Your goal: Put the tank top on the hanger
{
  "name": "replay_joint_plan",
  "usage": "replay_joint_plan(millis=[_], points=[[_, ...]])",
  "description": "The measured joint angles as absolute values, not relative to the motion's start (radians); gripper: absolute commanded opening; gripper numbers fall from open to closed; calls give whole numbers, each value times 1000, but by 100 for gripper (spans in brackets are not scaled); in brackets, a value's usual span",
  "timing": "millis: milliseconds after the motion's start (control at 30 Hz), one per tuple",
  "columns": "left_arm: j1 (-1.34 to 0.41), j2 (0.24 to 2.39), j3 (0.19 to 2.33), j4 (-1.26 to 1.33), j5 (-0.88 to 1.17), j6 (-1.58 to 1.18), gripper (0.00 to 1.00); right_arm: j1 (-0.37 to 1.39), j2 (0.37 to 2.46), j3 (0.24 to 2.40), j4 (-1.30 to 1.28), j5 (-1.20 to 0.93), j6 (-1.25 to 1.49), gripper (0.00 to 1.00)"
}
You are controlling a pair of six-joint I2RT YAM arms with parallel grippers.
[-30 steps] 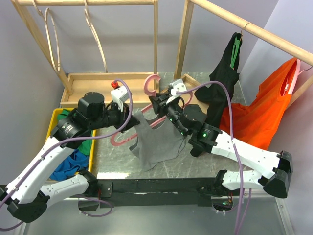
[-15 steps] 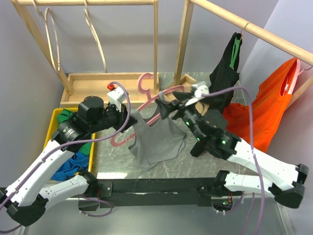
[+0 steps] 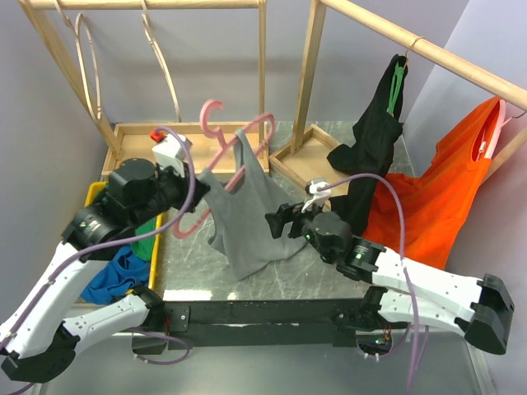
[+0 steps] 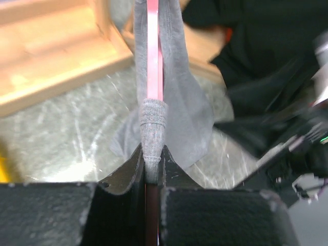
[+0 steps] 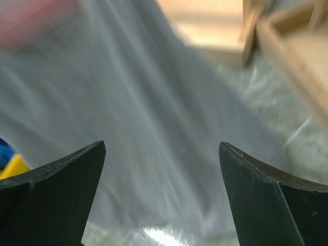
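Grey marbled table [image 3: 185, 263], wooden rails [image 3: 370, 25] behind, left hand [image 4: 152, 161] pinching hanger [image 3: 262, 125] and tank top [image 3: 247, 222], right hand [image 5: 161, 146] spread.

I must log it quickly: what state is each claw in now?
Left claw: closed on the pink plastic hanger and a strap of the grey soft-knit tank top.
Right claw: open, holding nothing.

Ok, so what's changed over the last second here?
The right gripper let go of the tank top, opened wide and drew back toward its base. The left gripper raised the hanger toward the rack, top draped on it. Left grip on the hanger and strap stayed shut.
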State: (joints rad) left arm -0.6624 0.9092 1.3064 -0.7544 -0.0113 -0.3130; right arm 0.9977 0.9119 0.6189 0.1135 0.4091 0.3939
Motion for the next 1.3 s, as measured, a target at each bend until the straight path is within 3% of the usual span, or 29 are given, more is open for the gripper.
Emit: replay_joint_plan(millis=[467, 700, 967, 1167, 1200, 1233, 1300], points=[[-662, 1008, 1721, -791, -121, -283, 1, 985, 1198, 576, 207, 352, 536, 100], [-662, 1079, 1751, -793, -126, -269, 1, 904, 1392, 609, 265, 291, 561, 100], [-662, 1098, 1751, -802, -125, -256, 1, 894, 1595, 831, 210, 313, 557, 97], [-662, 1084, 1751, -801, -126, -256, 1, 939, 1728, 930, 124, 352, 564, 84], [-662, 1083, 1750, -801, -128, -256, 1, 953, 1744, 936, 105, 360, 566, 79], [-662, 1081, 1749, -801, -129, -256, 1, 967, 1756, 940, 89, 369, 569, 63], [-662, 1076, 1743, -799, -130, -256, 1, 989, 1773, 945, 59, 380, 574, 50]])
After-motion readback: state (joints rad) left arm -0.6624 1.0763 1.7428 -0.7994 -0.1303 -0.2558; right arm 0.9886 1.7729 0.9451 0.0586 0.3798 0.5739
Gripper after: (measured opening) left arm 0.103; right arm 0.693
